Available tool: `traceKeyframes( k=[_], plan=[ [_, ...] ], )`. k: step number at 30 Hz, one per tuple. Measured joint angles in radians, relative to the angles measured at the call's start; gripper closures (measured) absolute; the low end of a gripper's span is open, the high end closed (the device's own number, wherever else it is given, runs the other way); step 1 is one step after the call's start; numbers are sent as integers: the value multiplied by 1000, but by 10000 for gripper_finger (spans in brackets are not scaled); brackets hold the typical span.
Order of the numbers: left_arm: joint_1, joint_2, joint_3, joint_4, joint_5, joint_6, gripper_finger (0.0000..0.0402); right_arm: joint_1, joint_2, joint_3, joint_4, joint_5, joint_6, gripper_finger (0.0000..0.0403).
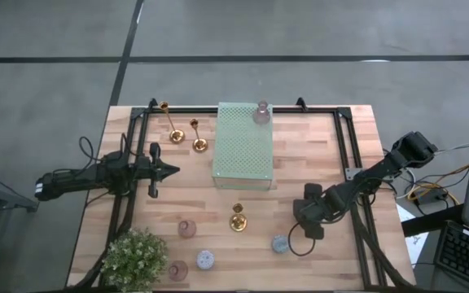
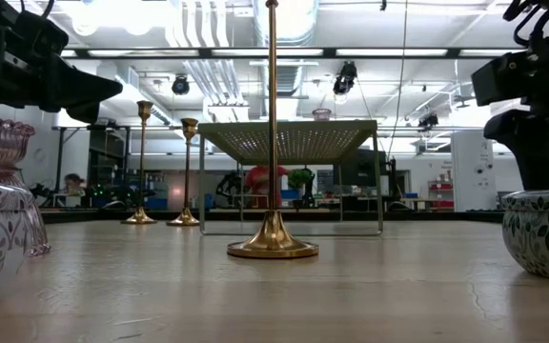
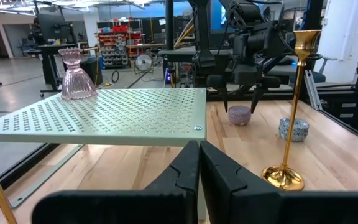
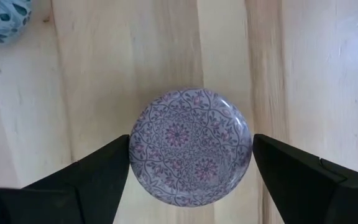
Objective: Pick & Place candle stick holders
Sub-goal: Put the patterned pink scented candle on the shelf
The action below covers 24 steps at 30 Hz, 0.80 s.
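My right gripper [image 4: 191,155] is open and points down over a squat lilac patterned holder [image 4: 190,146], which stands on the table near the right side; a finger stands on either side of it without touching. In the left wrist view the right gripper [image 3: 240,102] hangs just above that holder [image 3: 239,115]. My left gripper [image 1: 169,171] is shut and empty, left of the stand. A gold candlestick [image 1: 237,218] stands on its round base at the near middle, with a pale-blue holder [image 1: 279,243] beside it. A pink glass holder [image 1: 261,112] stands on the green raised stand.
Two more gold candlesticks [image 1: 173,130] [image 1: 198,138] stand at the far left. Three small holders [image 1: 186,229] [image 1: 205,260] [image 1: 177,269] stand near the potted plant [image 1: 134,256] at the near left. A black frame [image 1: 344,138] runs round the table.
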Motion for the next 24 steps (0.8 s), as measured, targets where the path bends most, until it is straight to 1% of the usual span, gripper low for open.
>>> traceKeyframes(
  k=[18,21,24],
  plan=[
    [0,0,0,0,0,0,383,0,0,-2,3,-1,-13,77],
    [0,0,0,0,0,0,383,0,0,-3,3,-2,-13,87],
    [0,0,0,0,0,0,383,0,0,-3,3,-4,-14,108]
  ],
)
